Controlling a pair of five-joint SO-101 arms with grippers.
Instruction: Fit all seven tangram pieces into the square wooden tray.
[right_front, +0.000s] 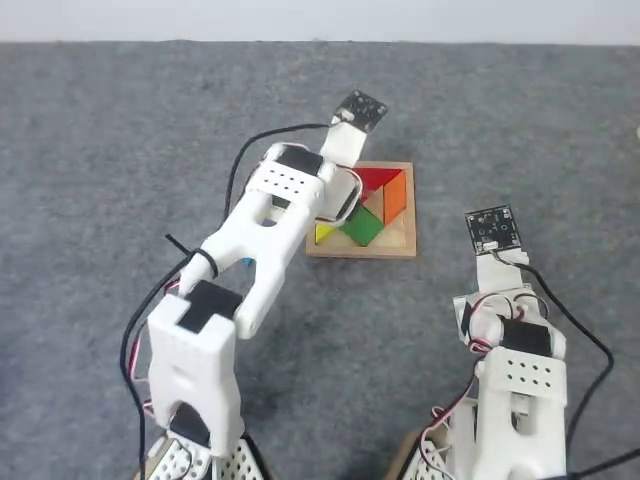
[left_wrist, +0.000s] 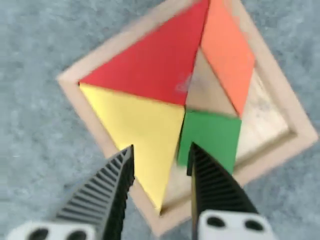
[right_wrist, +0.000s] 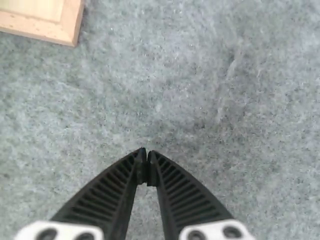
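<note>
The square wooden tray lies on the grey carpet at the table's middle. In the left wrist view the tray holds a red triangle, a yellow triangle, an orange parallelogram and a green square. Bare wood shows between the orange and green pieces and along one side. My left gripper hovers open over the yellow and green pieces, with nothing between its fingers. My right gripper is shut and empty over bare carpet, to the right of the tray and nearer the front.
The left arm stretches diagonally across the carpet and covers the tray's left part in the high view. A corner of the tray shows in the right wrist view. Grey carpet surrounds everything.
</note>
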